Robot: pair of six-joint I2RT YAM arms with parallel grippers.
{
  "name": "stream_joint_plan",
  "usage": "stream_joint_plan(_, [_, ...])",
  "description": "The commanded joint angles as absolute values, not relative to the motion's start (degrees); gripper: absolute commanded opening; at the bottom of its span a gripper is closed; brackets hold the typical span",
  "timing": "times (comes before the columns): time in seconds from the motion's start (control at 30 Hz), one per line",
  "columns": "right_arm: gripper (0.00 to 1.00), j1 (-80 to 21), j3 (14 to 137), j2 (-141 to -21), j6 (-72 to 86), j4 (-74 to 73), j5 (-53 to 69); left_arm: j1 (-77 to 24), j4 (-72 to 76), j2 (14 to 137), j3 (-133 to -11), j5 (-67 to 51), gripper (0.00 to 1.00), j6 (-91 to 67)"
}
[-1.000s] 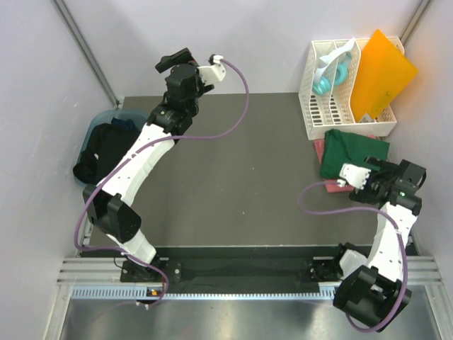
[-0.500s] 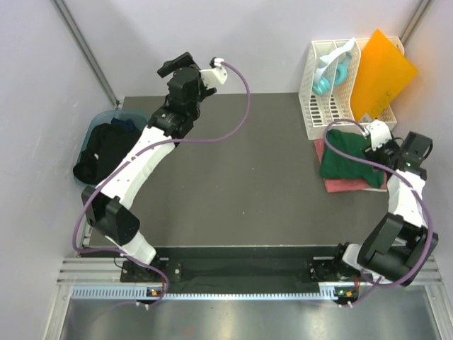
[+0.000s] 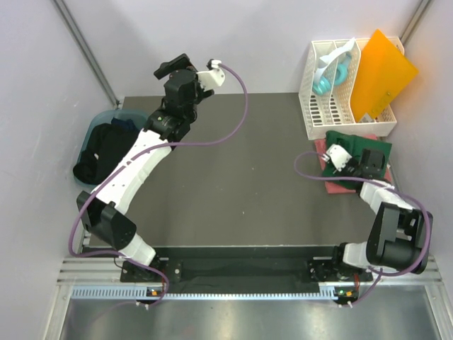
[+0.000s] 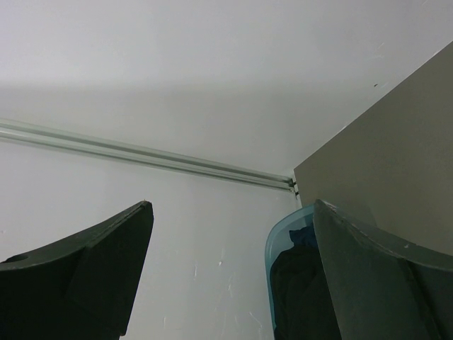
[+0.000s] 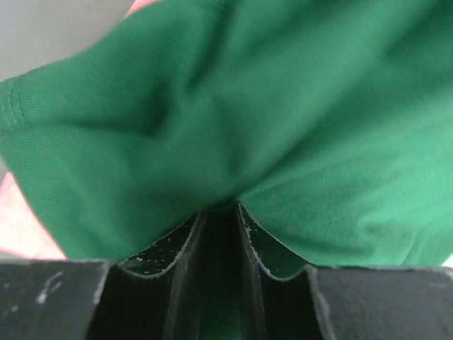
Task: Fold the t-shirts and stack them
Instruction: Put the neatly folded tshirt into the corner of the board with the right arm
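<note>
Fingers of the right gripper (image 5: 219, 212) stand narrow, pinching a fold of the green shirt (image 3: 375, 147), which lies on a pink shirt (image 3: 338, 186) at the table's (image 3: 241, 170) right edge, just before a white rack (image 3: 318, 106). The left gripper (image 4: 232, 204) hangs wide open, holding nothing, above the far edge, while dark shirts (image 3: 99, 152) sit heaped in a blue tub (image 3: 106, 117) beside the far left corner

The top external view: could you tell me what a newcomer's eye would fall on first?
The bright orange sheet leaning in the white rack at the far right corner stands out most. Just in front of it, the right gripper pinches the dark green t-shirt lying on the coral pink t-shirt. The left gripper is raised, open, near the table's far left.
</note>
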State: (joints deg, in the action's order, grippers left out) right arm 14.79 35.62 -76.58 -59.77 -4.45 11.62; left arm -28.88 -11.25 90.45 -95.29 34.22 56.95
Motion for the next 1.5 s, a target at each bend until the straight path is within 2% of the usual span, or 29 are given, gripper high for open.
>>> stream_joint_plan(0.0, [0.23, 15.12, 32.44, -79.45, -66.87, -1.14, 3.61, -29.09, -9.14, 88.07, -95.62, 35.07, 0.99, 57.30])
stream_joint_plan(0.17, [0.24, 15.12, 33.30, -75.17, -67.94, -3.32, 3.51, -29.00, -8.70, 88.33, -95.62, 34.54, 0.99, 57.92])
stream_joint_plan(0.5, [0.26, 15.21, 45.17, -62.50, -69.69, -17.48, 6.59, -29.09, -8.26, 88.68, -95.80, 33.84, 0.99, 57.39])
stream_joint_plan(0.6, [0.26, 15.38, 43.78, -61.17, -73.02, -17.93, 5.36, -29.09, -8.17, 88.59, -95.71, 33.66, 0.99, 57.30])
stream_joint_plan(0.8, [0.26, 17.05, 33.07, -60.64, -80.24, -13.19, 2.64, -29.09, -8.17, 88.07, -95.63, 33.66, 0.99, 57.39])
stream_joint_plan(1.1, [0.28, 19.07, 25.06, -66.27, -84.55, -6.77, 0.88, -29.00, -8.35, 86.57, -95.10, 34.28, 0.99, 57.74])
stream_joint_plan(1.23, [0.30, 19.25, 28.29, -65.31, -81.75, -8.43, 1.66, -28.74, -8.70, 85.78, -94.83, 34.72, 0.99, 57.83])
stream_joint_plan(1.3, [0.34, 19.42, 34.06, -63.82, -78.59, -11.15, 2.72, -28.65, -9.49, 85.17, -94.31, 35.24, 0.99, 56.79])
stream_joint_plan(1.37, [0.48, 19.42, 38.82, -62.06, -74.82, -16.24, 4.39, -28.57, -10.19, 84.38, -93.17, 35.42, 0.99, 55.73])
stream_joint_plan(1.43, [0.74, 19.42, 48.13, -61.09, -70.95, -24.14, 7.19, -28.65, -11.77, 83.59, -92.20, 35.25, 0.99, 53.97])
stream_joint_plan(1.47, [0.95, 19.42, 51.56, -61.00, -67.27, -27.56, 8.51, -28.57, -12.65, 82.80, -91.15, 35.07, 0.99, 53.18])
